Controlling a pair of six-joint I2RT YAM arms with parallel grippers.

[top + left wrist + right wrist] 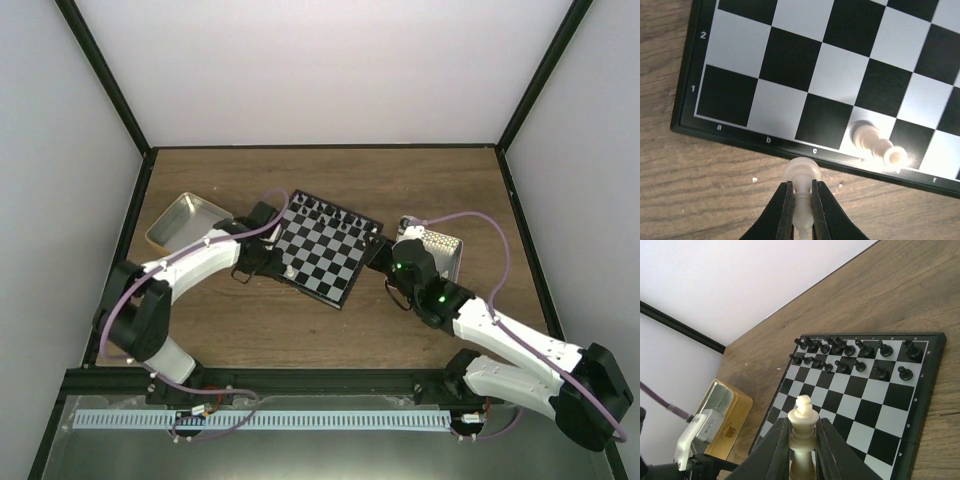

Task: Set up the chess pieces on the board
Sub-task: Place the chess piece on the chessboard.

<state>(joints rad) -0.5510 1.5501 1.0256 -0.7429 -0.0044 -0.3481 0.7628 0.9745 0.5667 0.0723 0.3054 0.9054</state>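
Top view: yellow-sided tin (163, 238) sat at 10 o'clock from the board (330, 262), clear of it. Left gripper (801, 212) was at the board's 8 o'clock side, claw almost fully closed and pinching 1 cream piece (802, 172) by its narrow stem. That piece hung over bare table (700, 190) just outside the rim, in line with the c file, not touching the board. A loose cream piece (875, 144) was on the light d-file square of row 1. In the left wrist view it leaned toward 4 o'clock; couldn't tell whether it stood or lay flat. Black pieces (338, 213) sat in 2 rows along the board's 12 o'clock edge. Right gripper (802, 440) was at the board's 3 o'clock side, claw clamped on a cream king (803, 415), cross end pointing away from the wrist. In the right wrist view the king overlapped the nearest squares; height above them couldn't be read. Pale tray (445, 243) lay at 3 o'clock just past that gripper, partly hidden by the wrist.
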